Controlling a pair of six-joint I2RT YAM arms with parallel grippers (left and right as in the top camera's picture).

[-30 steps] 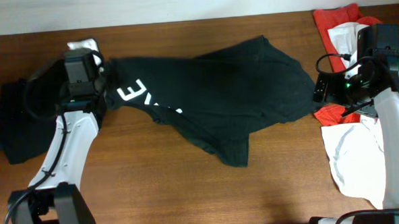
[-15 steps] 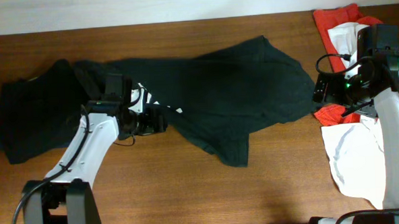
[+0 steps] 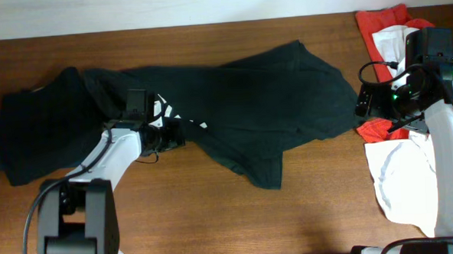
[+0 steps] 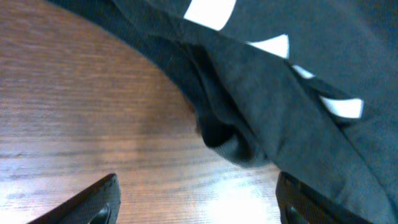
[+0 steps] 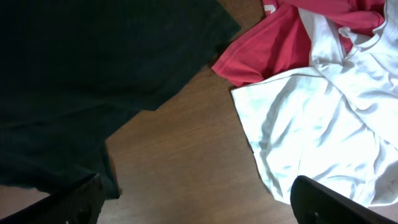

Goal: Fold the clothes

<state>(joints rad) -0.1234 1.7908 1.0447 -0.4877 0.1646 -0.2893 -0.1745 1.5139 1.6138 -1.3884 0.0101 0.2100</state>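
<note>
Here, a large black fabric T-shirt (image 3: 248,95) lies spread and rumpled across the middle of the brown wooden table (image 3: 215,219), one corner trailing toward the near edge. The left gripper (image 4: 199,208) sits low over the wood at the shirt's left part, just beside the white lettering (image 3: 163,110) on the chest. Its jaws stand wide apart and only bare table shows between them. A rolled fold of the black cloth lies just ahead of the fingertips, not clamped.

At the far left a heap of dark fabric (image 3: 28,143) adjoins the shirt, and I cannot tell where one ends and the other begins.

The right gripper (image 5: 199,208) hovers at the table's right side, above the strip of wood between the shirt's right edge and a crumpled red garment (image 5: 273,43). A creased white garment (image 5: 317,124) lies partly on the red one and reaches toward the near edge. This gripper's jaws are also fully spread, with nothing held between them.
</note>
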